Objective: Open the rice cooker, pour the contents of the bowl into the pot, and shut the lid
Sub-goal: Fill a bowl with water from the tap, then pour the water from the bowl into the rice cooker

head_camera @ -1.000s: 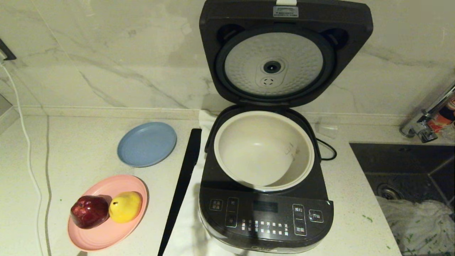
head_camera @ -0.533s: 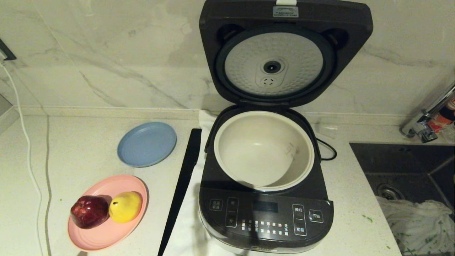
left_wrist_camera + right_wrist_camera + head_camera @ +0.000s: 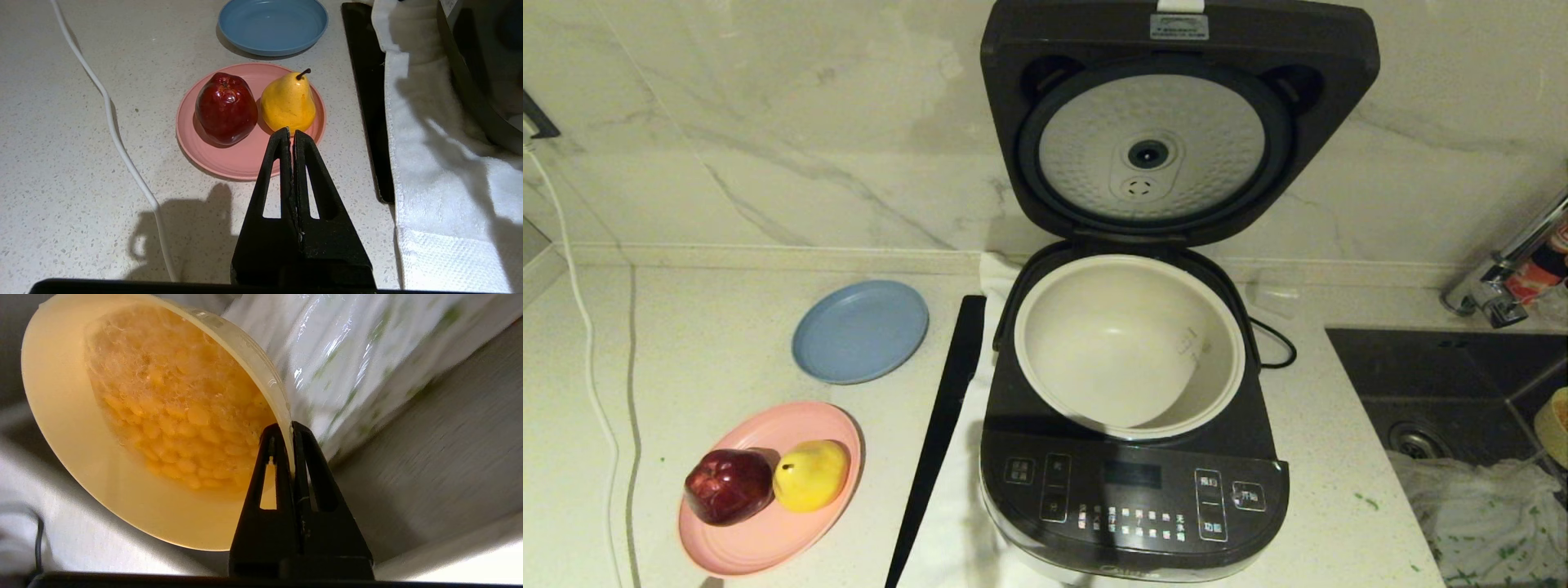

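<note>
The dark rice cooker (image 3: 1135, 498) stands mid-counter with its lid (image 3: 1176, 122) raised against the wall, silver underside plate showing. The cream-white pot (image 3: 1129, 343) inside holds nothing visible. My right gripper (image 3: 289, 428) is shut on the rim of the pale yellow bowl (image 3: 81, 457), lifted above the sink; the yellow-orange kernels (image 3: 179, 412) lie inside. Only a sliver of the bowl (image 3: 1553, 425) shows at the head view's right edge. My left gripper (image 3: 291, 134) is shut on nothing, hovering low over the counter in front of the pink plate.
A pink plate (image 3: 768, 539) carries a red apple (image 3: 727, 486) and a yellow pear (image 3: 810, 474). A blue plate (image 3: 860, 331) lies behind it. A black strip (image 3: 939, 433) and white towel (image 3: 433, 163) lie beside the cooker. The sink (image 3: 1462, 384) with crumpled plastic (image 3: 1486, 506) is right.
The yellow bowl has come into the head view at the right edge over the sink. The cooker, lid and plates have not moved.
</note>
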Tool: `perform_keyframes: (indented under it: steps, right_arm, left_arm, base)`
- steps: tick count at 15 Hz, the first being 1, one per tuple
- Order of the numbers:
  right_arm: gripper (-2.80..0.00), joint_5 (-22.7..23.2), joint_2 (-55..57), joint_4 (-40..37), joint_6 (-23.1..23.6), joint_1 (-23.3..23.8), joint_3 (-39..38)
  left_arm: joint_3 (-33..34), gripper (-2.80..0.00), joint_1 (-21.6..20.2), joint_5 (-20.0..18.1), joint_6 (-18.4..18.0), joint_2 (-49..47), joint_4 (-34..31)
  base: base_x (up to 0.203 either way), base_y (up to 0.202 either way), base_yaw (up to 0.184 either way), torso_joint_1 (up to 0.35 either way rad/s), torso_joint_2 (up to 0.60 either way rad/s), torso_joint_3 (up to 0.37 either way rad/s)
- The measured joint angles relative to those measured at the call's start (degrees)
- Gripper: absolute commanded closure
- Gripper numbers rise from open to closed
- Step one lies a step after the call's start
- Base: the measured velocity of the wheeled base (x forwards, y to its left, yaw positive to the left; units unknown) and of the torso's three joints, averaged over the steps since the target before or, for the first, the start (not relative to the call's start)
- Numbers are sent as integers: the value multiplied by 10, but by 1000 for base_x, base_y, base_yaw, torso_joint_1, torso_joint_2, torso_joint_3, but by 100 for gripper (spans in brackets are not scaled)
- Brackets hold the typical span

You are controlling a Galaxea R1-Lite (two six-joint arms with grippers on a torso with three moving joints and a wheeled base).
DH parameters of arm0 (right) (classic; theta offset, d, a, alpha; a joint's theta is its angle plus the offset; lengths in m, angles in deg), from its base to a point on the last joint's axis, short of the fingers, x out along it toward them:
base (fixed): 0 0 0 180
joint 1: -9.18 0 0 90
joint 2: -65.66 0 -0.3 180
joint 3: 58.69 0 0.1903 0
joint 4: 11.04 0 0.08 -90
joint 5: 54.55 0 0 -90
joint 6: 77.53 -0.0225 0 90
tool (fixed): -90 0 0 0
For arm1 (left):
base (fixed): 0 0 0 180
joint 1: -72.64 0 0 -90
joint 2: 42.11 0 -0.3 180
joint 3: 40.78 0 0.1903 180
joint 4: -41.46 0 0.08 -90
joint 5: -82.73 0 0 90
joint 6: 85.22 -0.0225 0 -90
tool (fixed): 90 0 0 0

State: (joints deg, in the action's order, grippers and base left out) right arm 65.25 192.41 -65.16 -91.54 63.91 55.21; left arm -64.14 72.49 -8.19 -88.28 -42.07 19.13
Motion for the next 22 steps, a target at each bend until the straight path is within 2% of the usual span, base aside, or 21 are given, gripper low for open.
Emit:
perform_keyframes:
  steps: [4, 9, 13, 18, 22]
  right_arm:
    - [0, -3, -95, -2, 12, -50, -87]
    - [0, -31, -234, -29, 14, -150, -152]
    - [0, -38, -321, -101, 11, -243, -158]
    - [0, -77, -383, -153, -4, -340, -154]
    - [0, -78, -405, -229, -26, -424, -114]
  left_arm:
    - [0, 0, 0, 0, 0, 0, 0]
    - [0, 0, 0, 0, 0, 0, 0]
    - [0, 0, 0, 0, 0, 0, 0]
    - [0, 0, 0, 0, 0, 0, 0]
    - [0, 0, 0, 0, 0, 0, 0]
  base:
    - [0, 0, 0, 0, 0, 0]
    - [0, 0, 0, 0, 0, 0]
    - [0, 0, 0, 0, 0, 0]
    - [0, 0, 0, 0, 0, 0]
    - [0, 0, 0, 0, 0, 0]
